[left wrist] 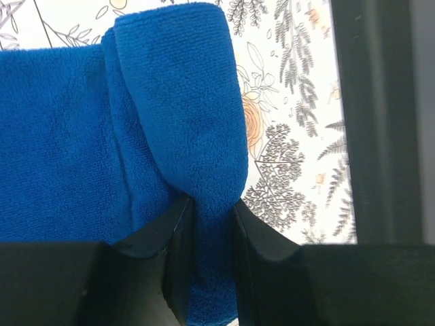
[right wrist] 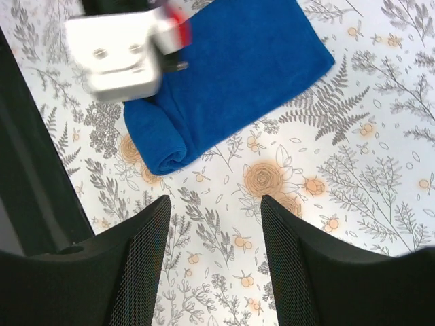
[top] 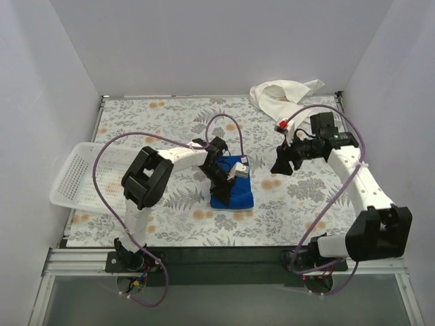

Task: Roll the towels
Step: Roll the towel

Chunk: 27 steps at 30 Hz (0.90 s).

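Blue towel (top: 234, 195) lies near the middle of the table (top: 163, 115), partly rolled. Left tool (left wrist: 214, 207) is clamped on its rolled end. Right tool (right wrist: 214, 231) hangs nearby on the right, fingers apart, nothing btwn. White towel (top: 282, 98) is bunched at the far right corner.

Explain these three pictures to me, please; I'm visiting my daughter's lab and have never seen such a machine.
You see two robot arms bolted at a table's near edge. The wide picture looks down from above and behind them; the other two come from a camera on each wrist. On the flowered table lie a blue towel, partly rolled, and a crumpled white towel at the far right corner. A white basket sits at the left edge. The left hand pinches the blue towel's rolled end. The right hand is open and holds nothing.
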Available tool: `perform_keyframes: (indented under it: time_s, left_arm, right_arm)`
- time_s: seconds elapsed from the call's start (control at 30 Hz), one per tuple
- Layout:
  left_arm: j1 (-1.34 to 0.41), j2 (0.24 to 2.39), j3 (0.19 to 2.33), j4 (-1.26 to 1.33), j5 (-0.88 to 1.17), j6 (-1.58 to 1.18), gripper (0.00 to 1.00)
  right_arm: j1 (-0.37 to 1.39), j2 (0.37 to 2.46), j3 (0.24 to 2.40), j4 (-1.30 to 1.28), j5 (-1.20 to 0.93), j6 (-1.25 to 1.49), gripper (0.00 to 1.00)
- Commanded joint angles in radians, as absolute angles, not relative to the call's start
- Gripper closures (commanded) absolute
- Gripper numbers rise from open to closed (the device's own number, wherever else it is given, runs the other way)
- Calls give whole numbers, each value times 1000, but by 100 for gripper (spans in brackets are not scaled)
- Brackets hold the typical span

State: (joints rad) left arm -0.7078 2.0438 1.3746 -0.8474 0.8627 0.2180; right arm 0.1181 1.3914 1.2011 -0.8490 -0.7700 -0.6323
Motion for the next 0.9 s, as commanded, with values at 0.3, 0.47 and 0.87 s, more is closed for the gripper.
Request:
perform_keyframes:
  time_s: [0.3, 0.47, 0.87]
  left_arm:
    - [-657, 2319, 1528, -1065, 847, 324, 92]
    - [-641, 2341, 1539, -1065, 862, 319, 89]
    - [-621, 2349, 1557, -1065, 870, 319, 83]
  right_arm:
    - [627, 1252, 922, -459, -324, -624, 37]
    - [770, 1331, 871, -330, -252, -664, 35]
    - [893, 1491, 741, -173, -187, -712, 51]
